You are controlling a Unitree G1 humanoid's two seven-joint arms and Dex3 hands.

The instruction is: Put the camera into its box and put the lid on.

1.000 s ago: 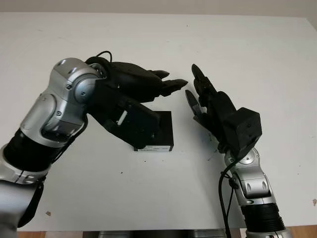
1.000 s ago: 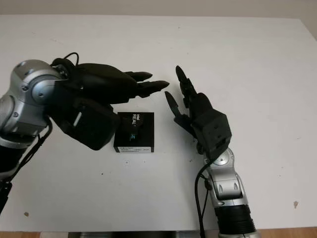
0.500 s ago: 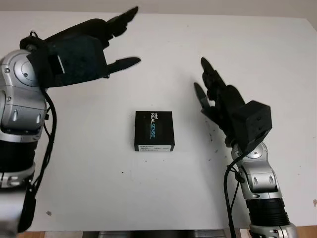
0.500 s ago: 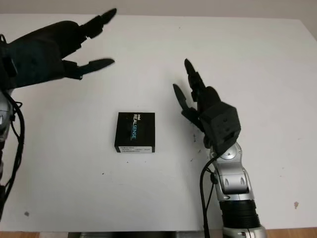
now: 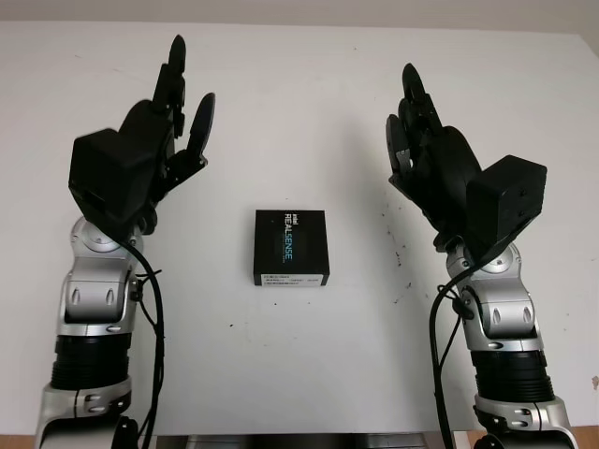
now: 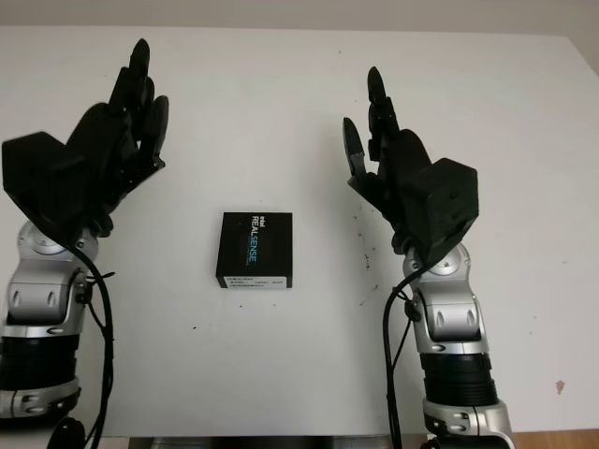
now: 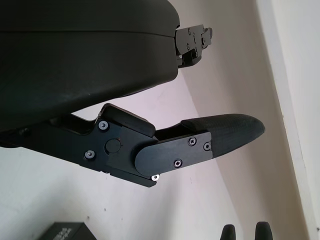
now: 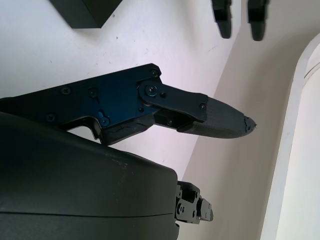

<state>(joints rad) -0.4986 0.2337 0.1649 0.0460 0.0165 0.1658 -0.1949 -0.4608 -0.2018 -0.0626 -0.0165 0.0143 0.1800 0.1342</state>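
A black box with its lid on (image 5: 291, 247), printed REALSENSE on top, lies flat in the middle of the white table (image 5: 309, 374). My left hand (image 5: 178, 98) is raised to the left of the box, well apart from it, open and holding nothing. My right hand (image 5: 412, 117) is raised to the right of the box, likewise open with nothing in it. A corner of the box (image 7: 67, 231) appears in the left wrist view and another corner (image 8: 85, 12) in the right wrist view. No camera is visible outside the box.
A few small dark specks mark the table, one group (image 5: 398, 257) just right of the box. The table's far edge (image 5: 299, 23) meets a pale wall.
My left hand has lifted off the box, swung out to the left and come down to a raised pose. My right hand has drawn back a little to the right and upward.
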